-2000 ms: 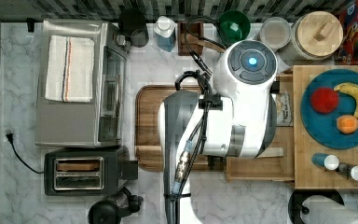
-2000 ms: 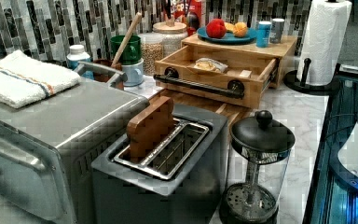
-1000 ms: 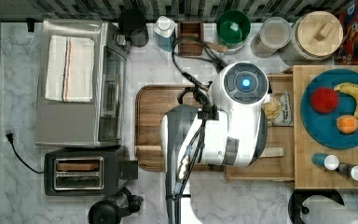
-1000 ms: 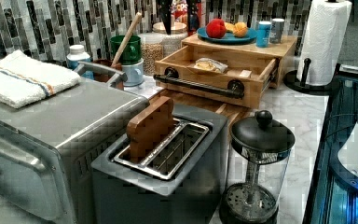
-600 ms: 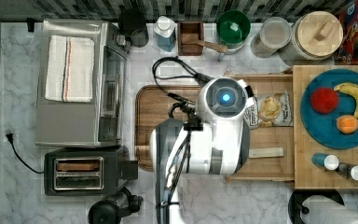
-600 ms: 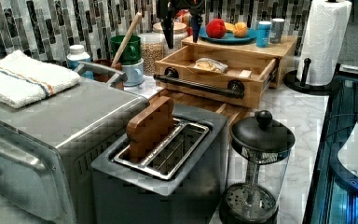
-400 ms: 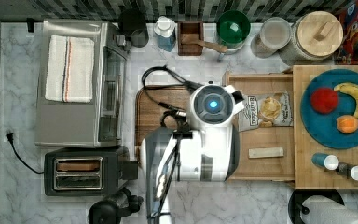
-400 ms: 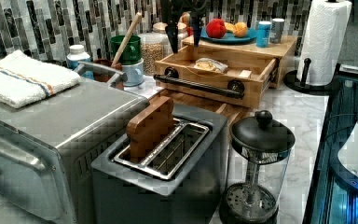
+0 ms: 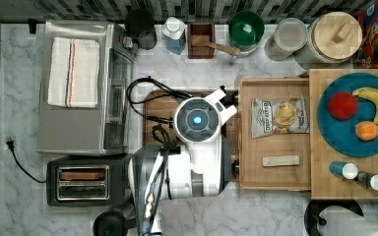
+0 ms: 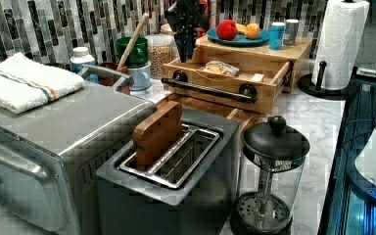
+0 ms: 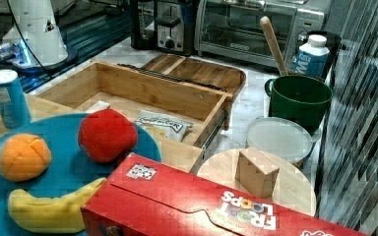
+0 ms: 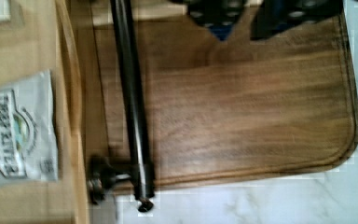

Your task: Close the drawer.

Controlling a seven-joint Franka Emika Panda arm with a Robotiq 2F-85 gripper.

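The drawer [image 9: 274,172] stood pulled out to the top view's left of its wooden stand, long axis running near to far, one black handle bar [image 12: 133,100] facing the cutting board [image 12: 256,116]. Inside lay one chip bag [image 9: 279,116] and one pale stick [image 9: 280,161]. The claw [image 10: 185,46] hung by the handle, its spread impossible to tell.

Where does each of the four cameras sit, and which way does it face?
Top view: overhead, looking straight down; arm beside the open drawer.
Left view: above the toaster, facing the drawer front; end effector above it.
Right view: behind the cereal box, facing back across the drawer.
Wrist view: looking down at the drawer's handle.
All share the drawer.
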